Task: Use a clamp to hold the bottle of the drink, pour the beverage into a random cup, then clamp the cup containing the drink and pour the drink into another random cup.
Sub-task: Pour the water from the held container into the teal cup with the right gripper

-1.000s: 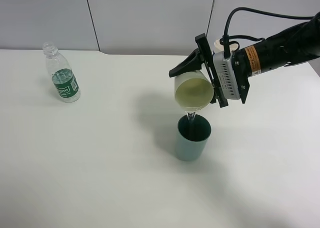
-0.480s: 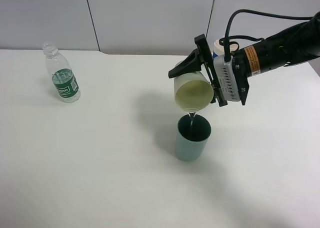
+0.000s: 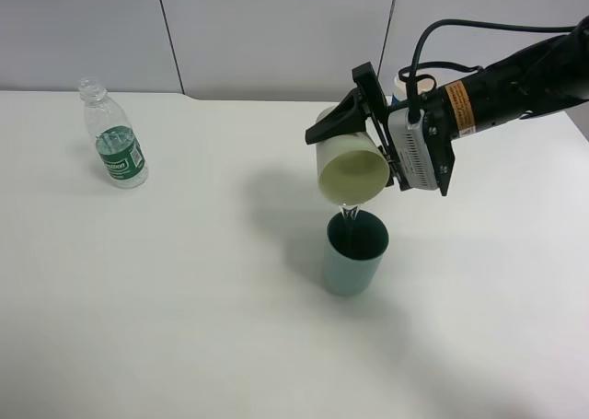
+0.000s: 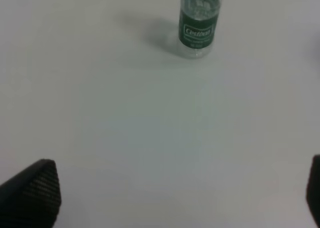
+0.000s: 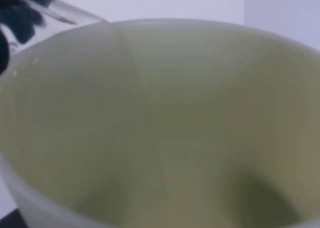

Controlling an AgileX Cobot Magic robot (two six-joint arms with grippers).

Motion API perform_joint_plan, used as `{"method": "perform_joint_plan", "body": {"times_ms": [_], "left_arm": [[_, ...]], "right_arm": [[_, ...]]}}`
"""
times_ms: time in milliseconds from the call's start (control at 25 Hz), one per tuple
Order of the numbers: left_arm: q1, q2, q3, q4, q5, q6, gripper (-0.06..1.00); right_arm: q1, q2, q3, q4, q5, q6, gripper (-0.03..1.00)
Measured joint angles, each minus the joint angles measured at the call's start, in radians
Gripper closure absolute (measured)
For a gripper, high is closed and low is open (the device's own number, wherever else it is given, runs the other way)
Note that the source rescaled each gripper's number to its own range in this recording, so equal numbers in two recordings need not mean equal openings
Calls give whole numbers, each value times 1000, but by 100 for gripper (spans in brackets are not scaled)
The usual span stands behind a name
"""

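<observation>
My right gripper point(image 3: 352, 132) is shut on the pale yellow-green tumbler point(image 3: 352, 170), held tipped on its side with its mouth facing down and forward. A thin stream of clear beverage point(image 3: 349, 215) falls from its rim into the teal cup point(image 3: 353, 258) standing just below. The tumbler's inside point(image 5: 165, 128) fills the right wrist view. The bottle point(image 3: 115, 147) stands upright and uncapped at the far left, also seen from the left wrist point(image 4: 200, 22). My left gripper point(image 4: 175, 190) is open above bare table, well short of the bottle, with nothing between its fingers.
The rim of a white cup point(image 3: 405, 75) peeks out behind the right arm near the back wall. The white table point(image 3: 202, 281) stretches between the bottle and the teal cup. The left arm is outside the exterior high view.
The right gripper has barely moved, keeping the tumbler tipped. The stream keeps running into the teal cup. Bottle and left gripper are unchanged.
</observation>
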Motion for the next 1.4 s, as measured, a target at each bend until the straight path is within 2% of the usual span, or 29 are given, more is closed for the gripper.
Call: {"method": "perform_joint_plan", "body": {"times_ms": [1400], "left_arm": [[0, 0, 0, 0, 1, 0, -6]], "right_arm": [[34, -1, 0, 18, 22, -319, 97]]}}
